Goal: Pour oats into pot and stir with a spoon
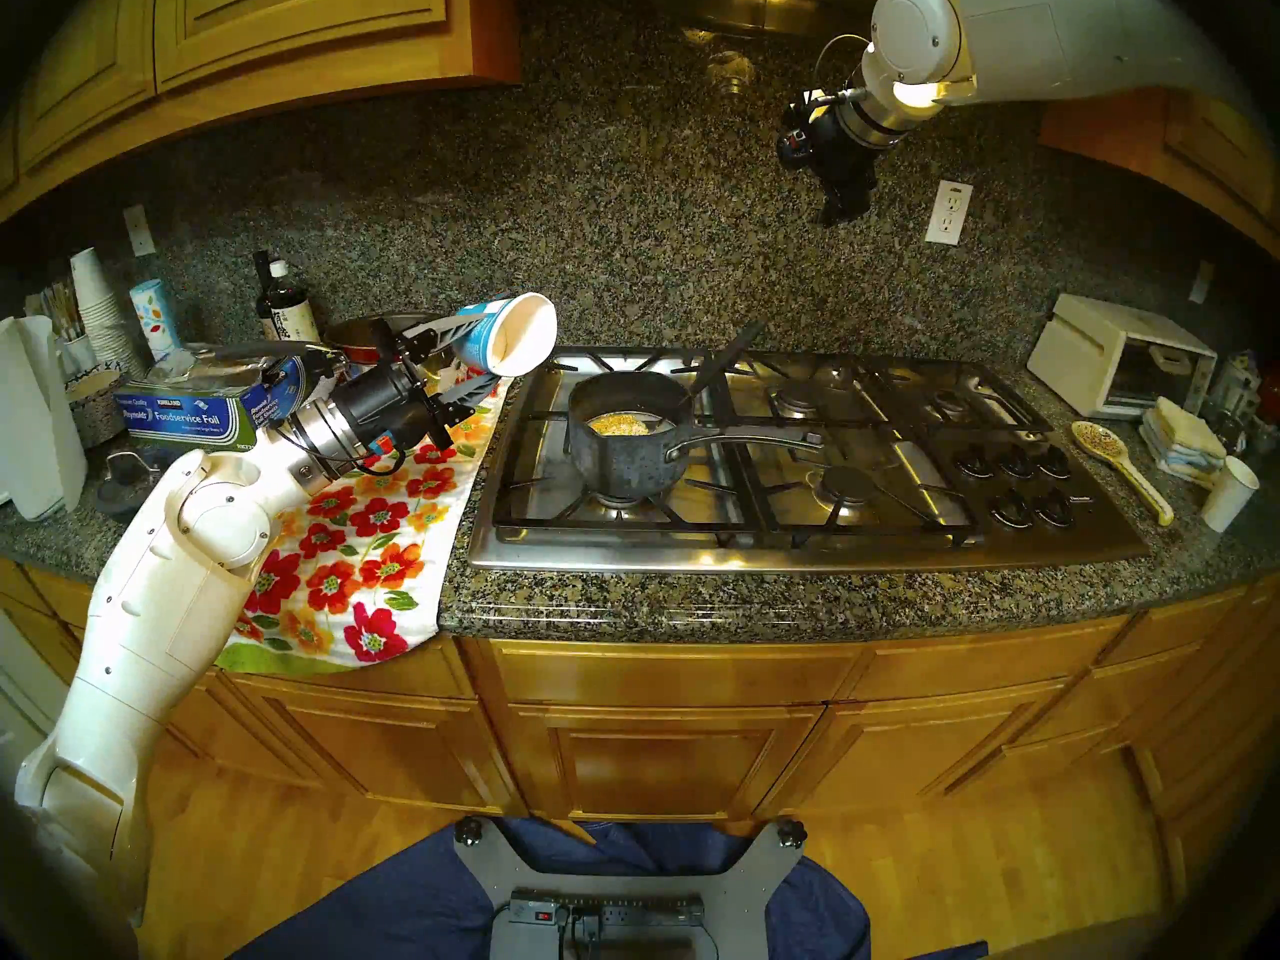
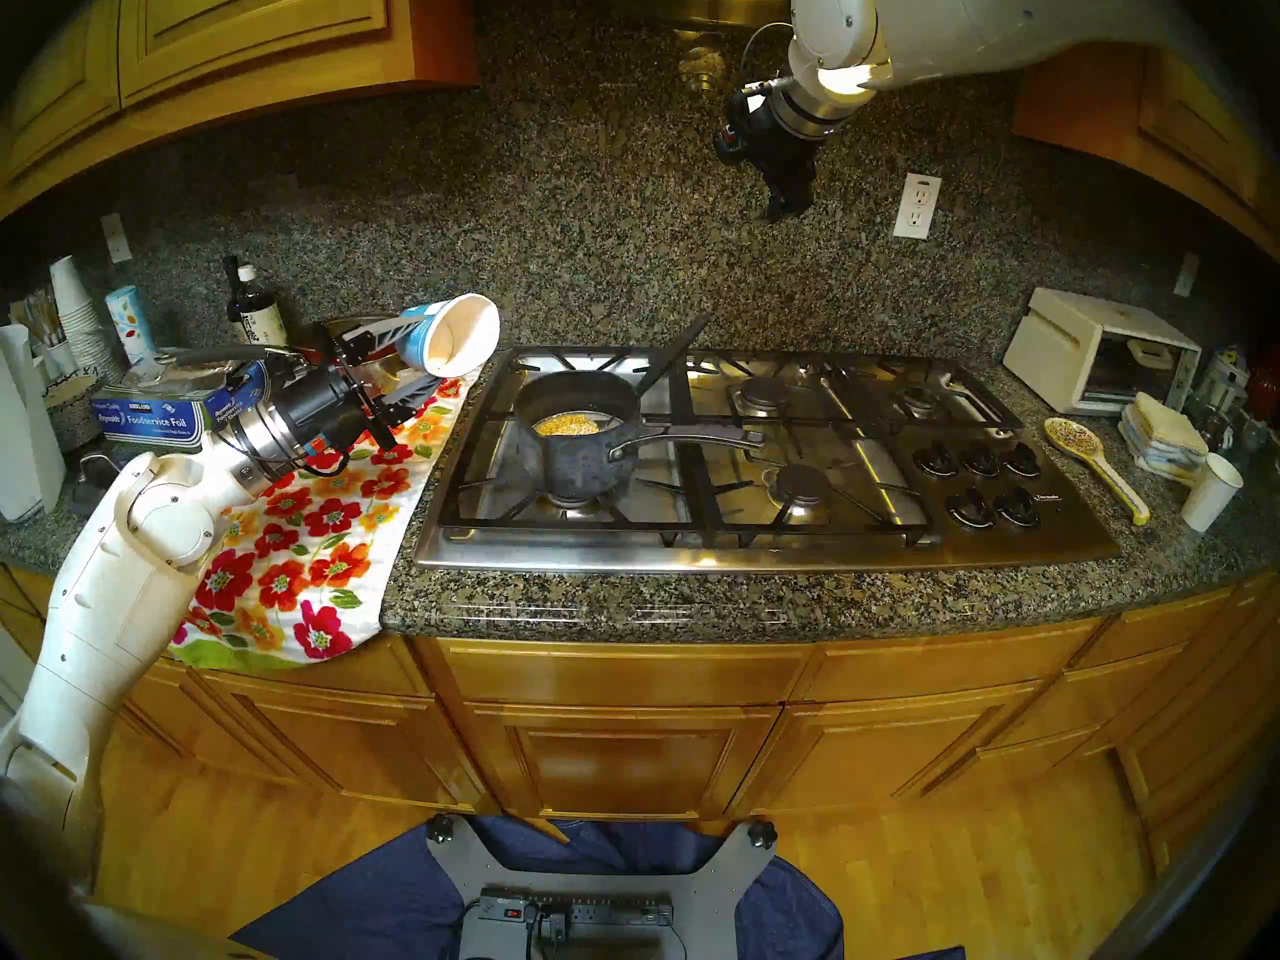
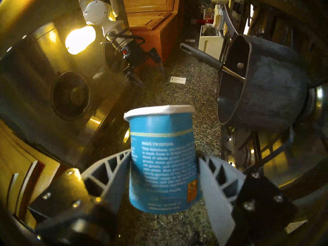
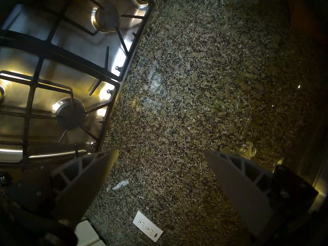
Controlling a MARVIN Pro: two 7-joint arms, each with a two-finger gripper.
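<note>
On the granite desk [image 1: 623, 605] the pot [image 1: 627, 439] sits on the hob's front-left burner holding the oats [image 1: 616, 424], my left tool [image 1: 478, 363] clamps the emptied cup [image 1: 509, 335], my right tool [image 4: 161, 152] hangs apart, so I should park the cup gently on the desk's left edge.

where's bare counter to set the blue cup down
The flowered towel left of the stove is bare near the front edge, as is the granite strip before the stove. Behind the towel it is crowded: foil box, red pan, bottle.
</note>
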